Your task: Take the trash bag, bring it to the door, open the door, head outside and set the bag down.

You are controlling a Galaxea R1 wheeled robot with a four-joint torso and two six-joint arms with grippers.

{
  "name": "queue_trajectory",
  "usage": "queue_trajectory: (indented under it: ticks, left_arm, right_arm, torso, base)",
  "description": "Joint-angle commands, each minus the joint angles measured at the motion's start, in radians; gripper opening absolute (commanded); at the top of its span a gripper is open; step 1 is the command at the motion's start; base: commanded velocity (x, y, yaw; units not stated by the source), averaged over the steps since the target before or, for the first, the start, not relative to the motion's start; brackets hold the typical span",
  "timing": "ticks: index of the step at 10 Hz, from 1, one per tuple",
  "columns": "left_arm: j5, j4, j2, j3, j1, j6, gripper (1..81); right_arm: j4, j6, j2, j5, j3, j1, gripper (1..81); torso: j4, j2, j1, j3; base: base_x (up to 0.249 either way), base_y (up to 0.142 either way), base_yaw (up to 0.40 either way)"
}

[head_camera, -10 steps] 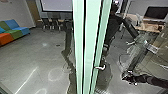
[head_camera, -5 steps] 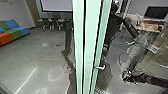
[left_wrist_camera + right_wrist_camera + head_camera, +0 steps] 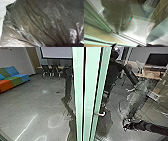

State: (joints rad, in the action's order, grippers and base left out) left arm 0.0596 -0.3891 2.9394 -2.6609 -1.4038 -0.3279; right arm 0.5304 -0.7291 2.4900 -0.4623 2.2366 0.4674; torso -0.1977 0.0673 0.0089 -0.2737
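1. trash bag is close before left wrist camera; its place from green post, I cannot tell;
2. right claw is right of post;
3. state of both claws, I cannot tell.

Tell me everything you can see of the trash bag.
The trash bag is close to the left wrist camera: thin, glossy film, plastic by its look, dark grey-brown and paler toward one corner. Long creases run across it, with bright glints on the folds. One uneven edge stands out against a pale surface. What holds or supports it, I cannot tell.
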Motion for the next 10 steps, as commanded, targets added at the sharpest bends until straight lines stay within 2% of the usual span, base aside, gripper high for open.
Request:
queue_trajectory:
  ticks: [1, 3, 4, 6, 10]
  left_arm:
    - [0.08, -0.013, -0.002, -0.008, 0.036, 0.001, 1.0]
    - [0.08, -0.023, 0.0, -0.01, 0.039, 0.001, 1.0]
    - [0.08, -0.025, 0.006, -0.01, 0.042, 0.001, 1.0]
    - [0.08, -0.033, 0.009, -0.01, 0.044, 0.001, 1.0]
    - [0.08, -0.034, 0.011, -0.01, 0.044, 0.001, 1.0]
  right_arm:
    - [0.169, 0.045, -0.03, 0.129, 0.035, -0.258, 81.1]
    - [0.255, 0.045, -0.03, 0.142, 0.049, -0.272, 81.1]
    - [0.266, 0.045, -0.032, 0.154, 0.05, -0.278, 81.1]
    - [0.266, 0.043, -0.041, 0.159, 0.043, -0.292, 81.1]
    - [0.264, 0.013, -0.084, 0.14, -0.049, -0.33, 81.1]
  torso:
    - [0.0, 0.0, 0.0, 0.0]
    - [0.0, 0.0, 0.0, 0.0]
    - [0.0, 0.0, 0.0, 0.0]
    - [0.0, 0.0, 0.0, -0.001]
    - [0.0, 0.0, 0.0, -0.001]
  base:
    - [0.0, 0.0, 0.0]
    - [0.0, 0.0, 0.0]
    - [0.0, 0.0, 0.0]
    - [0.0, 0.0, 0.0]
    - [0.0, 0.0, 0.0]
